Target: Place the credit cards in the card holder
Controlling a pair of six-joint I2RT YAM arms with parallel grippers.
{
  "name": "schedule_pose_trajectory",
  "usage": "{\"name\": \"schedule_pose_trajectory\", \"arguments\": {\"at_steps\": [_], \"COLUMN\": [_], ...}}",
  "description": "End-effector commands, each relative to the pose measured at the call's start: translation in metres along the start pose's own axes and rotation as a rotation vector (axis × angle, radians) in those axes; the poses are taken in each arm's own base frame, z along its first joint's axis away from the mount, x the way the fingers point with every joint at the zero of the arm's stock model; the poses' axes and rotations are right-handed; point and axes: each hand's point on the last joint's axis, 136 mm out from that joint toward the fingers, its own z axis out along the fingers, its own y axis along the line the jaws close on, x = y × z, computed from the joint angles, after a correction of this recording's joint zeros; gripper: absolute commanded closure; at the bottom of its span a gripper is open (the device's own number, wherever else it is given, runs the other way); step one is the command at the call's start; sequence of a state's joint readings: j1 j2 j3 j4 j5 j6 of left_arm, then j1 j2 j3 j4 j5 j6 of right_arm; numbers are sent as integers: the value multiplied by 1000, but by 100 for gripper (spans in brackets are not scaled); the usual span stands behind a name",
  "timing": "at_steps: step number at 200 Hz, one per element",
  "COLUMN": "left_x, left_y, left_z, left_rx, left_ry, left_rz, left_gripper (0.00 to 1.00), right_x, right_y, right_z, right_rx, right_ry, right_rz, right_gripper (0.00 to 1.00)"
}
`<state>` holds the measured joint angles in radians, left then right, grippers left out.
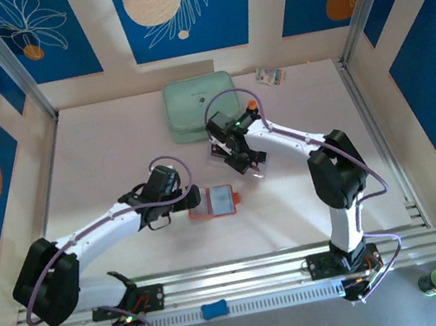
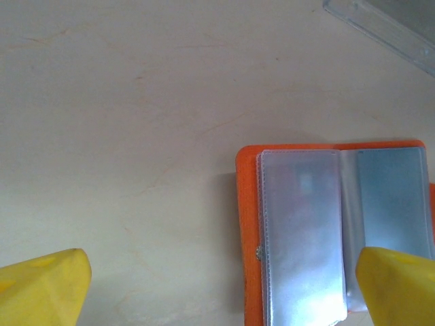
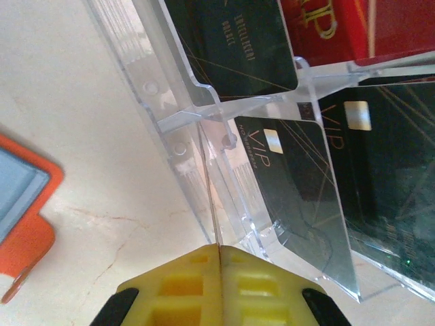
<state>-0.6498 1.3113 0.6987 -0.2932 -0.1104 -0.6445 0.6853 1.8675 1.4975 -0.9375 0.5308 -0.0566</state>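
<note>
The orange card holder [image 1: 218, 201] lies open on the table, grey pockets up [image 2: 306, 238], its corner and snap tab visible [image 3: 20, 204]. My left gripper [image 1: 188, 203] hovers open at its left edge, one yellow fingertip [image 2: 397, 278] over the right pocket and the other [image 2: 41, 288] over bare table. Black credit cards [image 3: 299, 183] and a red one [image 3: 340, 27] lie in a clear plastic case [image 3: 183, 102]. My right gripper [image 3: 219, 248] is shut at the case's near edge on a thin card seen edge-on. From above it sits over the case [image 1: 221, 156].
A mint-green zipped pouch [image 1: 200, 106] lies behind the right arm, with a small packet [image 1: 270, 76] near the back wall. A corner of the clear case [image 2: 380, 27] lies beyond the holder. Walls enclose the table on three sides.
</note>
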Motion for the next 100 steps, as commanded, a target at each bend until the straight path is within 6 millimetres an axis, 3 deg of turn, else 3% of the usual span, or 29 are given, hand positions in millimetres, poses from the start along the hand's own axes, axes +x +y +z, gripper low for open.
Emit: {"name": "schedule_pose_trajectory", "arguments": {"at_steps": [1, 58, 100], "left_x": [-11, -18, -16], "left_y": [-6, -10, -10], "left_z": [-9, -11, -3], "left_rx": [25, 14, -6], "left_ry": [-18, -15, 22], "left_rz": [19, 70, 104], "left_gripper": [0, 0, 0], "right_x": [-15, -26, -35], "right_y": [-1, 8, 37], "right_z": [-36, -76, -89], "right_rx": [-28, -155, -417], "right_ry": [-95, -219, -321], "right_rz": [1, 142, 394], "right_gripper": [100, 100, 100]}}
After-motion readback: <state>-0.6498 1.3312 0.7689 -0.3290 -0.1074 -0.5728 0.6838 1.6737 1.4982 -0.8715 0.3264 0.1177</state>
